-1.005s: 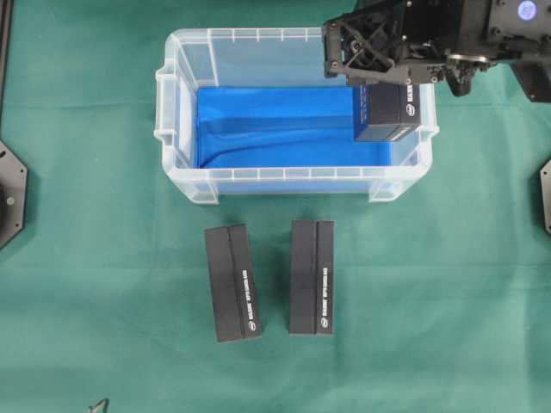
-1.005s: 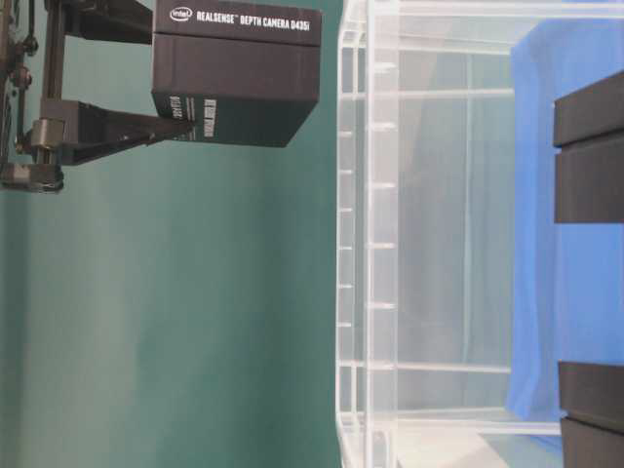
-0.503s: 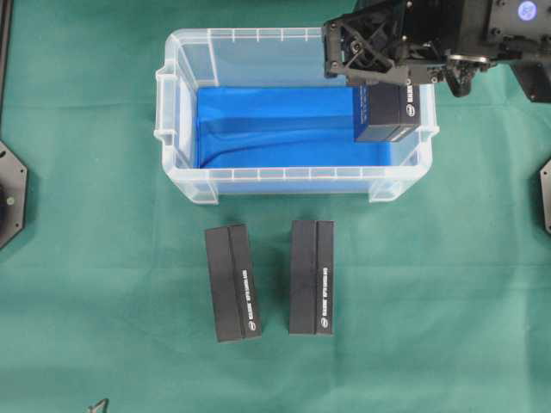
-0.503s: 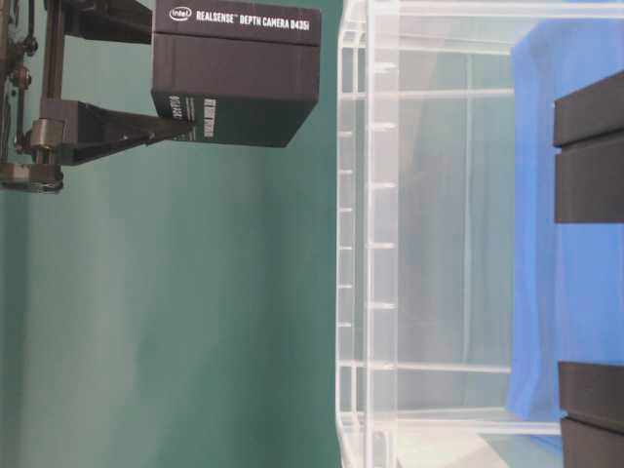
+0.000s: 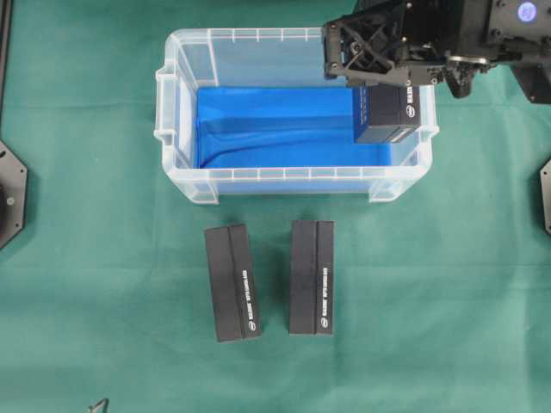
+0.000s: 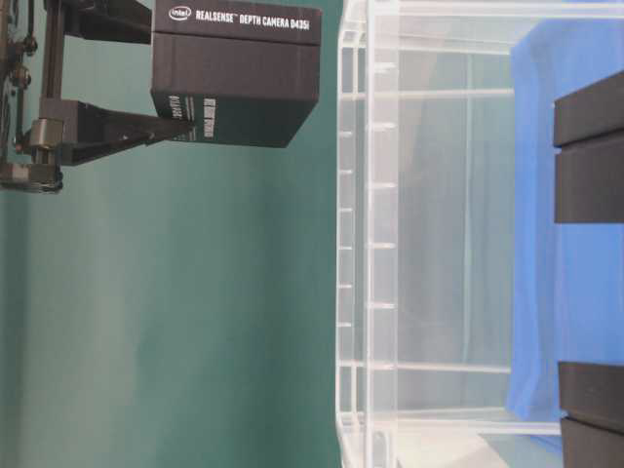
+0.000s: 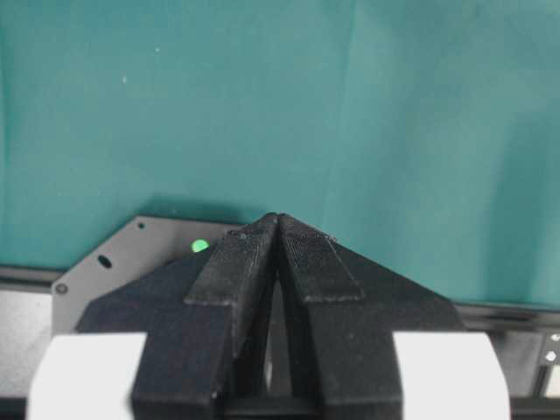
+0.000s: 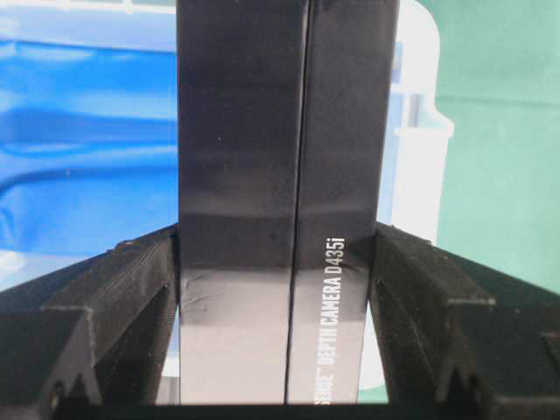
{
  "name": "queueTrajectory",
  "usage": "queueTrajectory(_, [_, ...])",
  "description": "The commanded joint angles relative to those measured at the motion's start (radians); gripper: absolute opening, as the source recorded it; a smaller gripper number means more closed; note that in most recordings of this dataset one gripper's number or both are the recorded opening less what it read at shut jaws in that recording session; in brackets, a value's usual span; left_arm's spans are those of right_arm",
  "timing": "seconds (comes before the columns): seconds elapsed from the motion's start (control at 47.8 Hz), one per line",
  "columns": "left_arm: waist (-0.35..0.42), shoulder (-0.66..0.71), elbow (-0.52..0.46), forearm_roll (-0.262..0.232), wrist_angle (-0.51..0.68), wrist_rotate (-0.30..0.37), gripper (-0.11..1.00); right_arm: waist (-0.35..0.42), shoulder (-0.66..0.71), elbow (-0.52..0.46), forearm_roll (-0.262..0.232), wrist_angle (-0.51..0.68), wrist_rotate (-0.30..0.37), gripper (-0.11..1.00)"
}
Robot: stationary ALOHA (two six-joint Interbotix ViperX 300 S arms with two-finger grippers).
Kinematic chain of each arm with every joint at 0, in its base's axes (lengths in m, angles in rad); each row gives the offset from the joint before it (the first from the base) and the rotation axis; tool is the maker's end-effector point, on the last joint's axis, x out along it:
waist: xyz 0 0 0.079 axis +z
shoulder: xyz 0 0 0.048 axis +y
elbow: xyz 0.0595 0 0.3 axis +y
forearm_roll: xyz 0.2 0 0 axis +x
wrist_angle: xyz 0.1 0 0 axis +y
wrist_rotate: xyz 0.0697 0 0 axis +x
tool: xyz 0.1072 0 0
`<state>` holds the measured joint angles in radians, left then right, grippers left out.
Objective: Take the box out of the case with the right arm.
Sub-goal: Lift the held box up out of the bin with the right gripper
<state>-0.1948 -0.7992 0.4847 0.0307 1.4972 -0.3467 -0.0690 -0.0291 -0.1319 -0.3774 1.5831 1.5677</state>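
Observation:
The clear case with its blue lining stands at the back middle of the green cloth. My right gripper is shut on a black box printed "DEPTH CAMERA D435i" and holds it over the case's right end. In the right wrist view the box fills the space between both fingers. The table-level view shows the box apart from the case rim, with cloth visible between them. My left gripper is shut on nothing over bare cloth.
Two more black boxes lie side by side on the cloth in front of the case. Black arm base plates sit at the left edge and the right edge.

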Motion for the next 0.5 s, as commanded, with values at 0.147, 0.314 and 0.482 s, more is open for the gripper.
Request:
queueTrajectory(0.147, [0.005,0.003,-0.011,0.003,-0.005,0.0,0.0,0.015,-0.034,-0.029,-0.002,0.003,0.0,0.65])
queueTrajectory(0.314, [0.005,0.005,-0.006,0.003,-0.005,0.0,0.0,0.028,-0.038,-0.029,0.0,0.003,0.003,0.65])
queueTrajectory(0.482, [0.005,0.005,-0.003,0.003,-0.005,0.0,0.0,0.054,-0.041,-0.029,0.005,0.003,0.008,0.65])
